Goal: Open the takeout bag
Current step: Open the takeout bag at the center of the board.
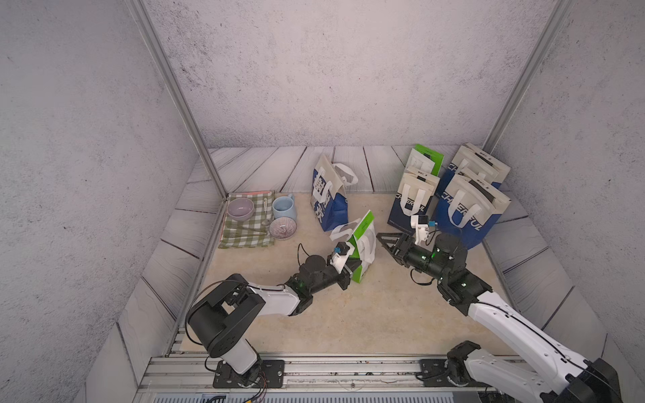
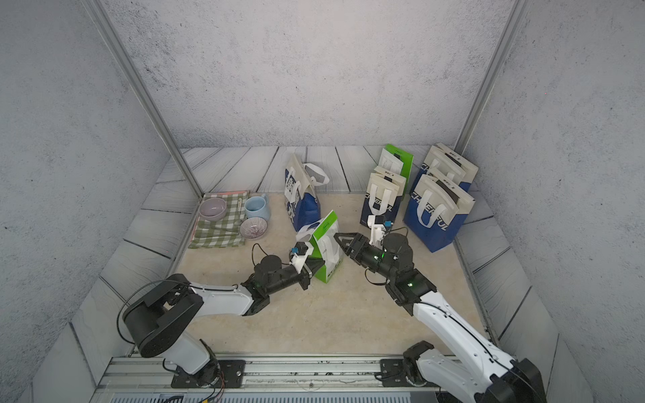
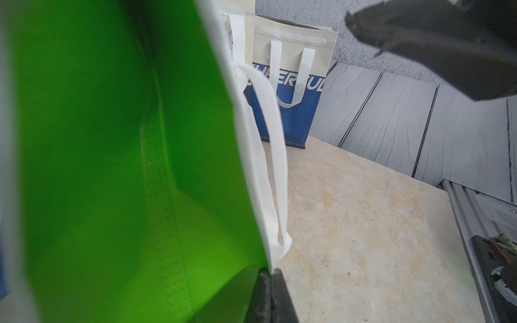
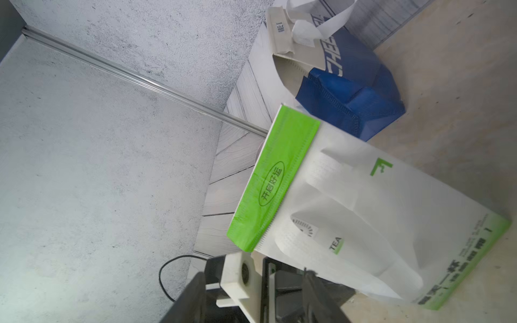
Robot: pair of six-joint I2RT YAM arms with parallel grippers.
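Leftmost, in both top views, a checked cloth (image 1: 241, 240) lies at the edge of the beige tabletop (image 1: 349, 314). It carries a lilac bowl (image 1: 240, 208). A blue mug (image 1: 283, 207) and a patterned bowl (image 1: 282, 228) stand at its right border.

Next comes a blue-and-cream bag (image 1: 330, 206), upright with its handles loose.

Just in front of it, near the table's centre, stands the takeout bag (image 1: 366, 244). It is white-faced with green sides and a green top flap, and it tilts slightly. The flap is folded shut. One white handle (image 1: 343, 230) loops outward on the side facing the cloth.

The left gripper (image 1: 350, 270) meets the bag low on its green side. In the left wrist view its jaws are pressed together on the bag's edge, where the green side joins the white face.

To the right of the bag, the right gripper (image 1: 385, 240) points toward the white face. Its jaws are spread and hold nothing, and a small gap separates them from the fabric.

Farthest right stands a cluster of closed bags: a dark blue bag (image 1: 412, 202), a green bag (image 1: 424, 160) behind it, and two larger blue bags (image 1: 467, 213) against the wall.
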